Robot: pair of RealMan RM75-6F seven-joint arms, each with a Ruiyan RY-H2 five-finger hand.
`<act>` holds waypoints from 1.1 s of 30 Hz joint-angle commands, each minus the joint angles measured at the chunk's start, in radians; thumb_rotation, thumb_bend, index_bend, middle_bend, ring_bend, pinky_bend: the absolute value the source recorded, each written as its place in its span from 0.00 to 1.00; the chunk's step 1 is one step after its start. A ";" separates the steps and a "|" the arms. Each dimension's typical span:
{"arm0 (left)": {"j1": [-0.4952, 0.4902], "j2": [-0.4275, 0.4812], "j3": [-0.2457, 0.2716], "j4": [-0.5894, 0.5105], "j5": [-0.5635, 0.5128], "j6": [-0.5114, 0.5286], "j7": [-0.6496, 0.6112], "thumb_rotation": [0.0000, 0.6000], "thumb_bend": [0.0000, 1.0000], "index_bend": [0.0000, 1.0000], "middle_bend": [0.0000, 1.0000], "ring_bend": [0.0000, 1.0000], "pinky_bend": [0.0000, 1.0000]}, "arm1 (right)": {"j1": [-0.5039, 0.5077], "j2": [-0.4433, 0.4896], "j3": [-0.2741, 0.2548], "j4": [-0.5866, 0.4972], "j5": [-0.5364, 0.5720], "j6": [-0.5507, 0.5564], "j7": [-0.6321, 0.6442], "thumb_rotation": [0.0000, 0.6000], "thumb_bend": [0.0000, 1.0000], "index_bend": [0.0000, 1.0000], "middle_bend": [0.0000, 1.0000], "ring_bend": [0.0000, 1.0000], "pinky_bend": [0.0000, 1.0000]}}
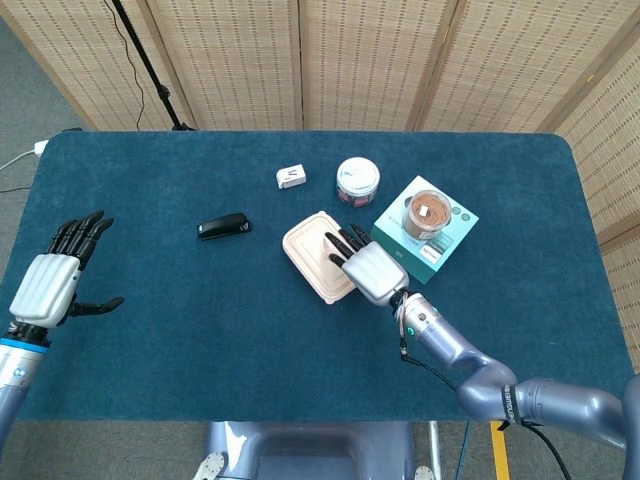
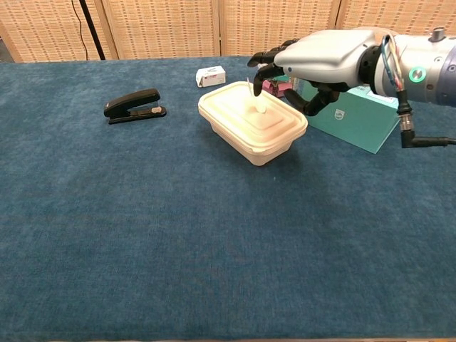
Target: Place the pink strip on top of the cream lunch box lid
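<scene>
The cream lunch box [image 1: 310, 255] [image 2: 246, 125] stands mid-table with its lid on. A small pale pink strip [image 2: 261, 108] lies on the middle of the lid; in the head view my right hand partly hides it. That right hand [image 1: 362, 268] [image 2: 320, 57] hovers over the right half of the lid, fingers spread and reaching left. One dark fingertip [image 2: 258, 89] points down just above the strip, and I see nothing held. My left hand [image 1: 48, 283] hangs far off at the table's left edge, fingers apart and empty.
A black stapler [image 1: 223, 227] [image 2: 133, 104] lies left of the box. Behind it are a small white box [image 1: 291, 177] [image 2: 210, 76] and a clear jar of coloured clips [image 1: 357, 180] [image 2: 274, 65]. A teal carton [image 1: 445, 240] [image 2: 356, 114] with a brown-topped jar [image 1: 427, 212] sits at the right.
</scene>
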 commanded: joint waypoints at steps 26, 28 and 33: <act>0.015 0.008 -0.010 0.009 0.014 -0.002 -0.031 1.00 0.00 0.00 0.00 0.00 0.00 | 0.068 -0.094 -0.034 0.163 0.030 -0.006 0.022 1.00 0.81 0.28 0.00 0.00 0.00; 0.016 0.009 -0.011 0.010 0.014 -0.002 -0.033 1.00 0.00 0.00 0.00 0.00 0.00 | 0.068 -0.100 -0.041 0.173 0.032 -0.008 0.024 1.00 0.81 0.29 0.00 0.00 0.00; 0.017 0.009 -0.012 0.011 0.014 -0.005 -0.035 1.00 0.00 0.00 0.00 0.00 0.00 | 0.070 -0.106 -0.047 0.187 0.029 -0.005 0.030 1.00 0.81 0.29 0.00 0.00 0.00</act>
